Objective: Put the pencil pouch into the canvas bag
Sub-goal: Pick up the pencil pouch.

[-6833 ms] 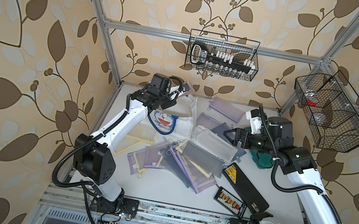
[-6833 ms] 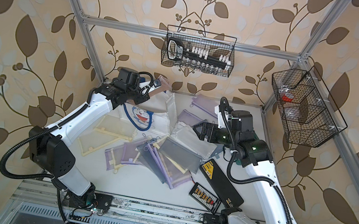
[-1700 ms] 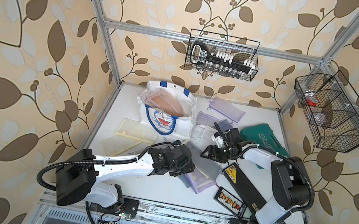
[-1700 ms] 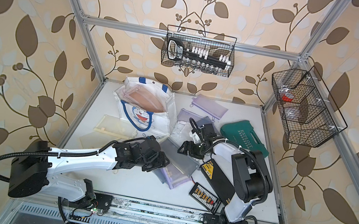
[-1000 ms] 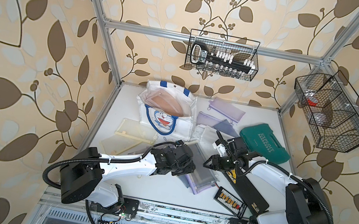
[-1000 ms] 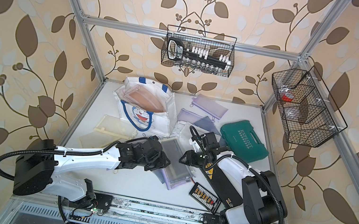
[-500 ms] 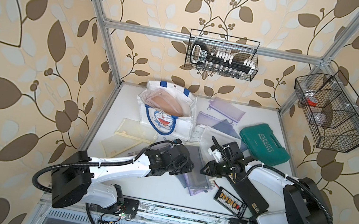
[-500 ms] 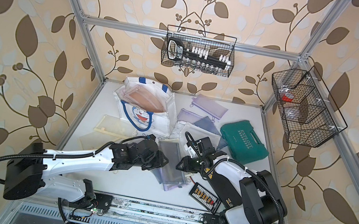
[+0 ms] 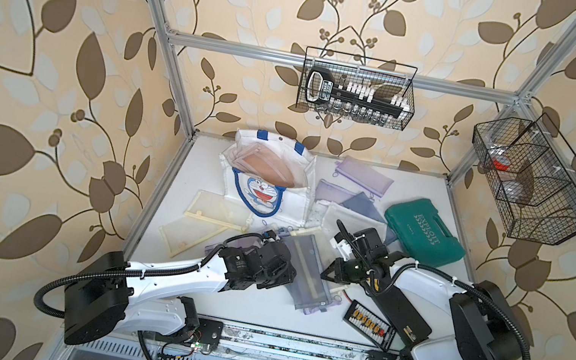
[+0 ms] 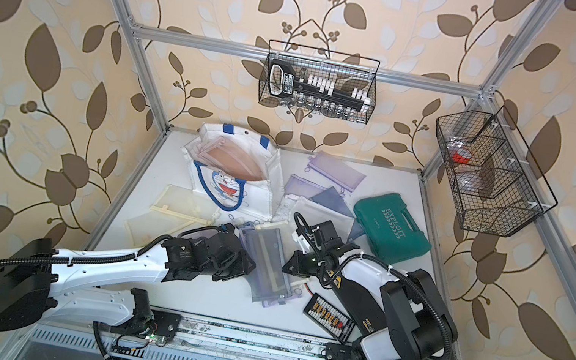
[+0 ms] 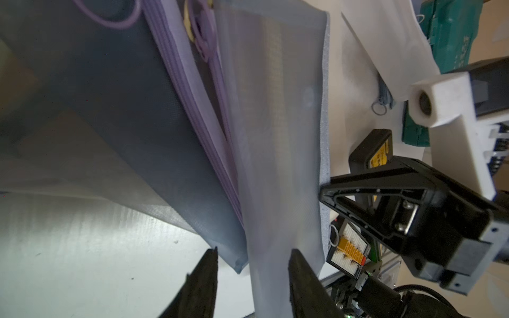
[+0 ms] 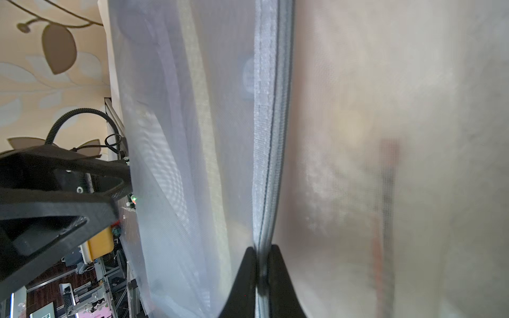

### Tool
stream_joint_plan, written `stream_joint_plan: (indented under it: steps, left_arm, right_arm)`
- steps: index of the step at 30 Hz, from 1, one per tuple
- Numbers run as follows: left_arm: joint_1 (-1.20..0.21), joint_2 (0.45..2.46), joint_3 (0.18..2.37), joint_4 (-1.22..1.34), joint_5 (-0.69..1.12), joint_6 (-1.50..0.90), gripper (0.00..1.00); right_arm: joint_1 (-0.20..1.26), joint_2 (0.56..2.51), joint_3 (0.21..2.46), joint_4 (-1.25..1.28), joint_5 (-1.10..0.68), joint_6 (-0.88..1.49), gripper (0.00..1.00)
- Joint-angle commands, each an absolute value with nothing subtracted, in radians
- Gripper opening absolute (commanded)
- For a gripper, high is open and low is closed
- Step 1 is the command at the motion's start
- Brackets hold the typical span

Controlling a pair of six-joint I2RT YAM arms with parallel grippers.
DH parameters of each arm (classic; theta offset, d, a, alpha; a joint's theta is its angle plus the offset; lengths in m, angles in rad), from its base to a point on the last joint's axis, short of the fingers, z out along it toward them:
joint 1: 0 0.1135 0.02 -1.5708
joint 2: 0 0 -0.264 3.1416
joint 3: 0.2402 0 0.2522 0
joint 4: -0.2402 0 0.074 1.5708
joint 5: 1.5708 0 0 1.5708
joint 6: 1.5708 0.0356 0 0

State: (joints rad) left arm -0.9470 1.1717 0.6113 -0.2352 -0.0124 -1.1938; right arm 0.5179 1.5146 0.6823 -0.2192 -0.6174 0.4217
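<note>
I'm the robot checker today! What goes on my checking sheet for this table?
Surface: white table, crowded with pouches.
Job's things: canvas bag at the back, pouches inside; grey pencil pouch between both grippers.
Clutter: green case, black box, other pouches.
Grippers: left gripper open around the pouch; right gripper pinching its zip edge.
Cables: black cables along both arms.
Surroundings: two wire baskets on the frame, leaf wallpaper.

The white-and-black left arm [image 9: 177, 273] stretches low and forward, its black left gripper [image 11: 252, 256] with jaws apart. The white-and-black right arm [image 9: 428, 286] folds inward, its black right gripper [image 12: 263, 249] pinching a translucent grey mesh pencil pouch [image 12: 268, 124] at the seam.
</note>
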Motion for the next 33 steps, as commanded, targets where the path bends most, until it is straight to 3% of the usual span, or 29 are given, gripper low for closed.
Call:
stream_joint_plan:
  steps: [1, 10, 18, 22, 27, 33]
  left_arm:
    - [-0.929, 1.16, 0.566, -0.124, -0.05, -1.221, 0.45]
    - [-0.908, 1.283, 0.591, 0.073, 0.036, -1.163, 0.35]
    - [-0.908, 1.262, 0.633, 0.026, 0.072, -1.127, 0.0]
    - [-0.91, 1.135, 0.665, -0.166, 0.035, -1.116, 0.0]
    - [-0.913, 1.029, 0.833, -0.555, 0.015, -1.121, 0.0]
    - [-0.961, 0.989, 1.116, -0.889, -0.094, -1.194, 0.0]
  right_arm:
    - [0.529, 1.532, 0.661, -0.216, -0.612, 0.405, 0.1]
    - [0.553, 1.558, 0.663, -0.204, -0.608, 0.403, 0.09]
    - [0.559, 1.529, 0.671, -0.222, -0.598, 0.407, 0.13]
    - [0.556, 1.471, 0.705, -0.279, -0.562, 0.4, 0.29]
    - [0.53, 1.365, 0.785, -0.391, -0.518, 0.383, 0.63]
    - [0.506, 1.303, 0.906, -0.524, -0.434, 0.332, 0.77]
